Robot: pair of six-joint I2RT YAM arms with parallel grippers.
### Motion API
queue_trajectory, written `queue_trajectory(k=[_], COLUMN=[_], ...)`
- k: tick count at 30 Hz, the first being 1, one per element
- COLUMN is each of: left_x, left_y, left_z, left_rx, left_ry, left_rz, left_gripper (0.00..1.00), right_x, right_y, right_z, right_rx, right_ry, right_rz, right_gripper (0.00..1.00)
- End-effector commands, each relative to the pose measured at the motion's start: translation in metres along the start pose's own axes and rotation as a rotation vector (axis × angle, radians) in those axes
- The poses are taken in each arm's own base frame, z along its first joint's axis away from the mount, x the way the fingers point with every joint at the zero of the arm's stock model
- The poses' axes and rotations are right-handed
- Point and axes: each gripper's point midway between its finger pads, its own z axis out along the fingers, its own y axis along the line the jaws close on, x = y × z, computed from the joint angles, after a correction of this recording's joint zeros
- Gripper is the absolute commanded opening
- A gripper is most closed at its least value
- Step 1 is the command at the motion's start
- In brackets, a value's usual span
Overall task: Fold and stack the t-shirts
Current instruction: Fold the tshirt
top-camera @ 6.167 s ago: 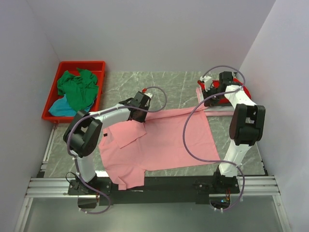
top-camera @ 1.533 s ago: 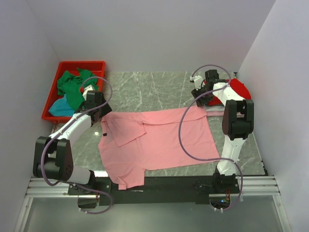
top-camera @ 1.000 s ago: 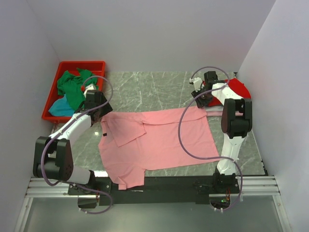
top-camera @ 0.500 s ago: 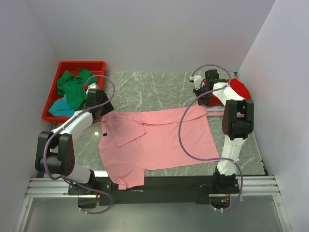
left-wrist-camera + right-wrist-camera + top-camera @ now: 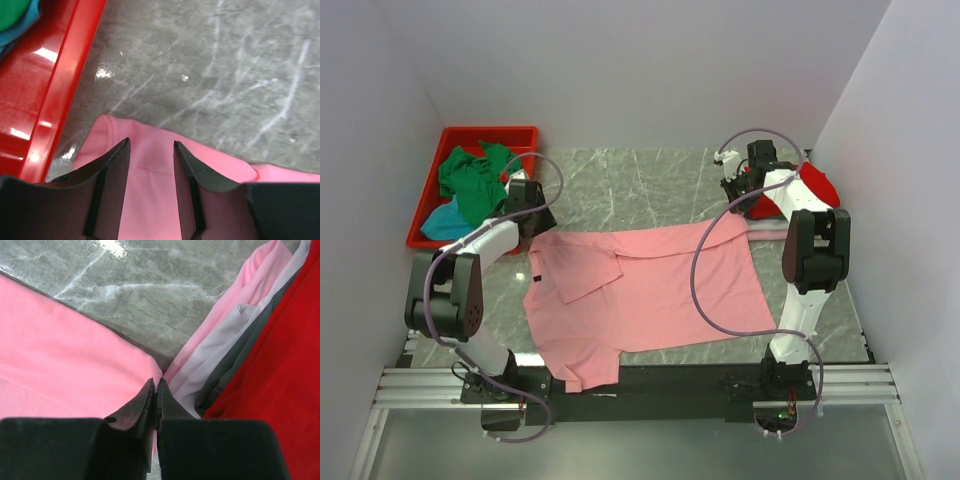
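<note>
Salmon t-shirt (image 5: 650,285): right fingers (image 5: 142,404) pinch its corner, left fingers (image 5: 112,175) spread; neck label (image 5: 534,278) unreadable.

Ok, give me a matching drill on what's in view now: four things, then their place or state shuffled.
Things:
1 salmon pink t-shirt
2 green t-shirt
3 left gripper
4 right gripper

Place or state:
A shut on the pink shirt's corner
B heaped in the red bin
C spread out flat
D jaws apart over the pink shirt's edge

Pairs: 1-C, 2-B, 3-D, 4-A
</note>
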Motion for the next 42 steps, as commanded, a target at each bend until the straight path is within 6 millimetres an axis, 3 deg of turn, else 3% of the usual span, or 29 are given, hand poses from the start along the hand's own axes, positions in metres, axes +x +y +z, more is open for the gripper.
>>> queue_trajectory(k=[1,19,26,30,42], left_x=[-0.012,0.027,0.011,0.012,0.003], left_y=[-0.002,0.044,0.043,0.047,0.042], left_z=[0.012,0.048,0.056,0.067,0.079], left_rx=[-0.024,-0.281,-0.347,-0.400,-0.411], left_ry=[-0.028,0.084,0.066,0.090,0.092], left_rz=[-0.001,0.022,0.016,0.023,0.027], left_gripper=[0.45,0.27,0.21,0.18,0.17], right_x=[-0.018,-0.025,-0.041,-0.049,-0.076], right_y=[0.000,0.000,-0.009,-0.017,-0.039], right_z=[-0.016,-0.020,-0.032,-0.033,-0.038], right_rx=[0.015,0.008,0.046,0.076,0.144], right_ry=[-0.060,-0.081,-0.119,-0.134,-0.186], right_rz=[-0.010,-0.006,-0.004,0.002,0.014], right_gripper=[0.00,0.00,0.00,0.00,0.00])
